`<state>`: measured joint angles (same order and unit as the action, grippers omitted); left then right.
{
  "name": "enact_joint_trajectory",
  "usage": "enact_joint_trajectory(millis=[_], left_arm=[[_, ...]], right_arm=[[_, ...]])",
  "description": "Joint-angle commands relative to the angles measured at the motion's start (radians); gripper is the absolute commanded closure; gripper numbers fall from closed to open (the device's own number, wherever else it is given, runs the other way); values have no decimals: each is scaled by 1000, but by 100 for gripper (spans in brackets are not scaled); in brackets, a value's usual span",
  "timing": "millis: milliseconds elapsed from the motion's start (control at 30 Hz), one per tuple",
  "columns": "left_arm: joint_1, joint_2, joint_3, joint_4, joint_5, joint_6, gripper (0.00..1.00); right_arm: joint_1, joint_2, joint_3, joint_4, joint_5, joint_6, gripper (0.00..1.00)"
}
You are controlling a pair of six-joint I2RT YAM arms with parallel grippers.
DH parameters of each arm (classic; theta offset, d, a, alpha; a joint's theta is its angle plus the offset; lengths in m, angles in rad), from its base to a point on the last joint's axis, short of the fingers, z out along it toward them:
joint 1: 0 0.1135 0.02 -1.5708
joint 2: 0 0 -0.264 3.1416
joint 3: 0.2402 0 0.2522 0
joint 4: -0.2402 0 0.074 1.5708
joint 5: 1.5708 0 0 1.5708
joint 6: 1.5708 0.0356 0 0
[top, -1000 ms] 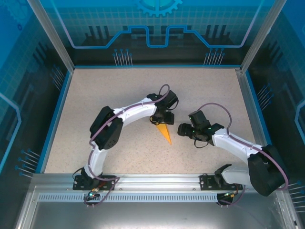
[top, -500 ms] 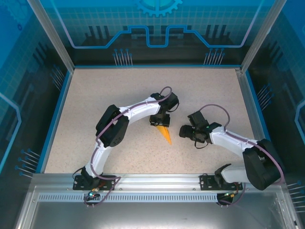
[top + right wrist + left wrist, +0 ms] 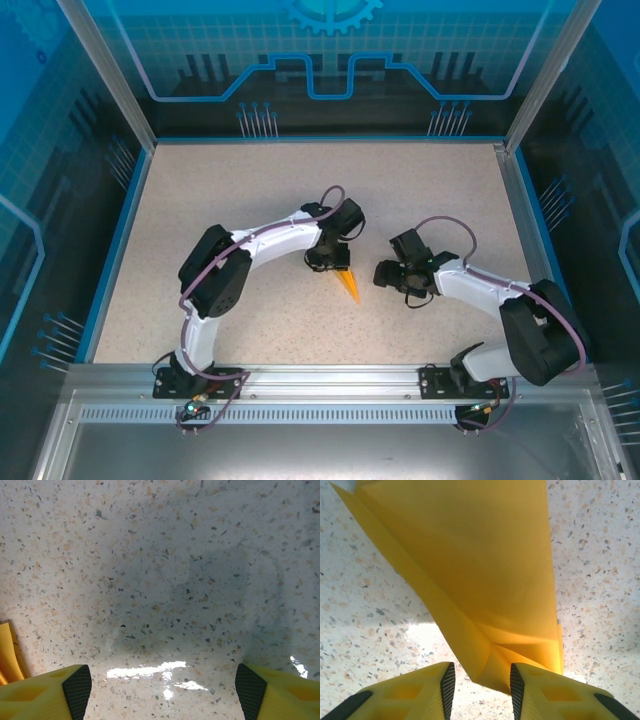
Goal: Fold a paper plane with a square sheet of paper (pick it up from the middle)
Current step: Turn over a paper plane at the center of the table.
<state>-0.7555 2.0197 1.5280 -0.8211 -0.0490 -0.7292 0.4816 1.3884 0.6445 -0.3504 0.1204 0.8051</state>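
The left gripper (image 3: 328, 262) has slid further over the blunt end of the paper plane (image 3: 349, 287) since a second ago, so less orange shows on the table (image 3: 200, 190). Its fingers (image 3: 420, 696) stand narrowly apart, straddling that end without clearly pinching it. Just right of the plane's tip, the right gripper (image 3: 381, 273) has barely shifted. It is spread wide and holds nothing.

The paper plane (image 3: 485, 575) between the left gripper's (image 3: 481, 681) yellow fingers (image 3: 420, 700) with black pads is plain orange-yellow, while the table (image 3: 165, 580) under the right gripper's (image 3: 162, 685) 2 matching yellow-and-black fingers is beige, speckled with dark grey and tan flecks.
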Motion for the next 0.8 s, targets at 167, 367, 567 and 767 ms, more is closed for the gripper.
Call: enact_joint_trajectory(millis=[167,367,567,767], left_arm=[[21,-64,-76,84,54,-66,79],[33,-136,-85,102,56,-45,91],[78,-236,-155,265,233,68,95],[153,-290,-254,479,487,110,97]], right_arm=[[-19,23,33,-10,-13,12,21],[-18,2,39,-15,-13,18,22],[-18,-45,34,5,-19,31,22],[-18,-141,-1,45,-28,70,22]])
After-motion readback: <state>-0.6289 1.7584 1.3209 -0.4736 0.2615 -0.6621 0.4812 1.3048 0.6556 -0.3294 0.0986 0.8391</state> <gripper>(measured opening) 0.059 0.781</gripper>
